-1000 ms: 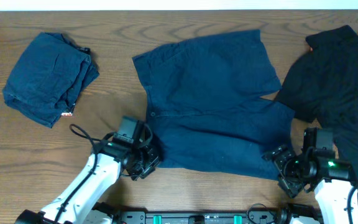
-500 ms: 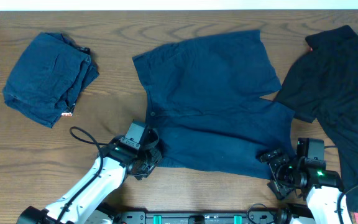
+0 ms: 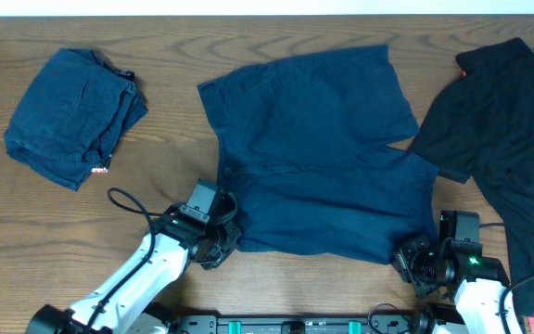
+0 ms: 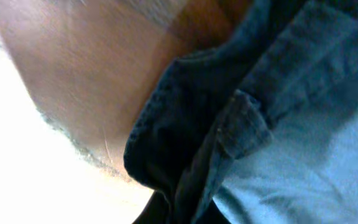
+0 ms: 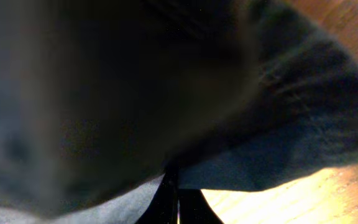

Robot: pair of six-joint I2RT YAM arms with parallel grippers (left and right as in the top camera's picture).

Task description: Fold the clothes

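Observation:
A pair of dark navy shorts lies spread flat in the middle of the table. My left gripper sits at their near-left corner, shut on the hem. In the left wrist view the seamed navy cloth runs down into the gripper. My right gripper is at the near-right corner. In the right wrist view the dark fingers are pressed together, with the shorts' edge caught over them.
A folded navy garment lies at the far left. A black shirt is spread at the right edge, touching the shorts. Bare wooden table shows between the piles and along the near edge.
Both grippers have closed on the near hem of the shorts. The right gripper slid slightly left and toward the table's near edge; the left shifted a little.

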